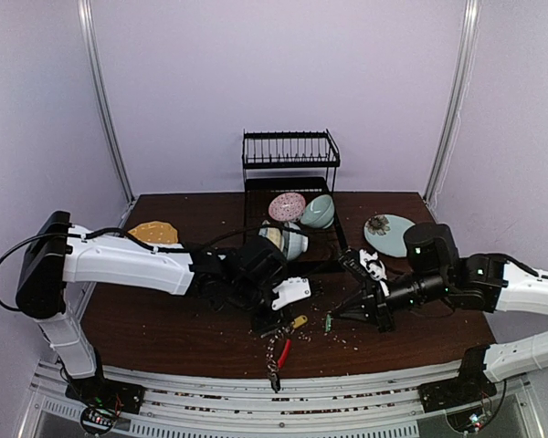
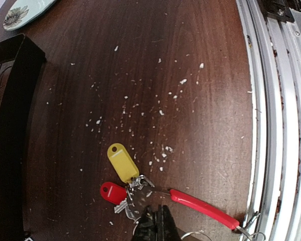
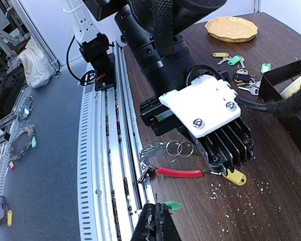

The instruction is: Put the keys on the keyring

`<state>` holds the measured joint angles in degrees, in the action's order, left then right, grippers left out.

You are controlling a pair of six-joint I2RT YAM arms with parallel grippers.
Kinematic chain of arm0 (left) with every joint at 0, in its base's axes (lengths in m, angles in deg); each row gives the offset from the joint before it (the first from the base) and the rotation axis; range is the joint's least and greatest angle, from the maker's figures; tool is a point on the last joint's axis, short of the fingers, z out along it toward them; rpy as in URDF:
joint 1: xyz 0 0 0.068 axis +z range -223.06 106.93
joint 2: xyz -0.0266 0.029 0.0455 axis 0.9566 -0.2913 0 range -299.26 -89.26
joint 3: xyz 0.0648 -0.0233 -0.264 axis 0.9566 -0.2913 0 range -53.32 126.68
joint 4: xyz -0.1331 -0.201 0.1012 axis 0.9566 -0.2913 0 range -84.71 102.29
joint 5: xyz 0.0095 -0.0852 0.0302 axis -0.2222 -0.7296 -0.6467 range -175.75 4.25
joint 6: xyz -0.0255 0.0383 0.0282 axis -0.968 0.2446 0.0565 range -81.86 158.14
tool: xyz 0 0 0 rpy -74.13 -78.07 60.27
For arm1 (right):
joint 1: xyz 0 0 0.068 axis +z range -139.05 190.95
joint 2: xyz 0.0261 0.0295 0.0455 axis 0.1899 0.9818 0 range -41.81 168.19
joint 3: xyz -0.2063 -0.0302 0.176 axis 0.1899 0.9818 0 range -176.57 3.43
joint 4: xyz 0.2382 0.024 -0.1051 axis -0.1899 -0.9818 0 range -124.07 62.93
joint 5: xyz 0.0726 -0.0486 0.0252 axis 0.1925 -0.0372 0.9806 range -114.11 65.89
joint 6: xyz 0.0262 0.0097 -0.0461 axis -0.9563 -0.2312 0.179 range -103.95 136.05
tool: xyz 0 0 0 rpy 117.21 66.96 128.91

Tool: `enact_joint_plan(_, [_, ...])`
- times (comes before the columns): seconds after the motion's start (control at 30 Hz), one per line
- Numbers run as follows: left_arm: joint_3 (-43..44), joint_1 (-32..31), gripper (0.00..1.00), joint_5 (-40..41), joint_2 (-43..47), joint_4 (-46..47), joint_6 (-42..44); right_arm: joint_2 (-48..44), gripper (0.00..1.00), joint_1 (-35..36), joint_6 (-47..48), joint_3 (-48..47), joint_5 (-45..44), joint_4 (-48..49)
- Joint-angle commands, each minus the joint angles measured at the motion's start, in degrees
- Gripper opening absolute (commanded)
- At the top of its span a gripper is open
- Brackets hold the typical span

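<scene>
The keyring [image 1: 279, 354] lies at the table's front edge, its red sleeve [image 2: 203, 207] pointing toward the rail. A yellow-tagged key [image 2: 123, 161] and a red-tagged key [image 2: 113, 192] sit bunched on its wire. My left gripper [image 2: 158, 227] is shut, pinching the ring's wire beside that bunch. The keyring also shows in the right wrist view [image 3: 179, 172], under the left gripper [image 3: 221, 169]. My right gripper [image 3: 158, 223] is shut on a green-tagged key [image 3: 173, 205], held just above the table to the right of the ring. In the top view that gripper [image 1: 336, 319] is close to the left one [image 1: 276, 321].
Several loose tagged keys [image 3: 238, 75] lie further left, near a yellow plate [image 3: 231, 28]. A black dish rack [image 1: 290, 182] with bowls [image 1: 316, 212] stands at the back, and a flowered teal plate [image 1: 388, 234] at the back right. White crumbs dot the wood. The aluminium rail [image 2: 278, 125] runs along the front edge.
</scene>
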<state>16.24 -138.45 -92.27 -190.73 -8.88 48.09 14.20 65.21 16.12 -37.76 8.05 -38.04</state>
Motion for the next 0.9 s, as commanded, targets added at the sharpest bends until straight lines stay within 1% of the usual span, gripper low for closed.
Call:
enact_joint_plan(0.0, [-0.3, -0.1, 0.00, -8.4, -0.9, 0.4, -1.3, -2.3, 0.00, -0.2, 0.4, 0.3, 0.0, -1.8])
enact_joint_plan(0.1, [-0.4, -0.2, 0.00, -11.6, -1.4, 2.8, -2.2, -3.1, 0.00, -0.2, 0.7, 0.6, 0.0, -2.2])
enact_joint_plan(0.2, [0.2, -0.2, 0.00, -11.4, -2.8, 2.6, -2.3, -3.2, 0.00, -0.3, 1.1, 0.3, 0.2, -2.9])
enact_joint_plan(0.4, [-1.0, -0.1, 0.02, -10.8, -2.1, 4.1, -2.2, -3.2, 0.00, -0.2, 1.6, 0.2, 0.5, -3.5])
enact_joint_plan(0.6, [-0.1, 0.2, 0.00, -13.0, -3.3, 2.7, -2.0, -2.1, 0.00, -0.1, 1.7, -0.3, 1.2, -3.2])
enact_joint_plan(0.7, [-2.5, 0.0, 0.00, -16.7, -1.3, 3.9, 0.0, -2.2, 0.00, -0.2, 2.1, -0.5, 2.0, -3.6])
enact_joint_plan(0.77, [-6.1, -0.1, 0.00, -22.9, 2.2, 6.8, 2.5, -2.7, 0.00, -0.2, 2.2, -0.4, 2.4, -3.5])
enact_joint_plan(0.83, [-9.1, -0.2, 0.00, -25.6, 5.4, 8.7, 4.1, -2.9, 0.00, -0.2, 2.3, -0.3, 2.3, -3.5])
enact_joint_plan(0.87, [-9.8, -0.2, 0.00, -25.6, 6.0, 8.4, 4.3, -3.0, 0.00, -0.2, 2.3, -0.5, 2.2, -3.6])
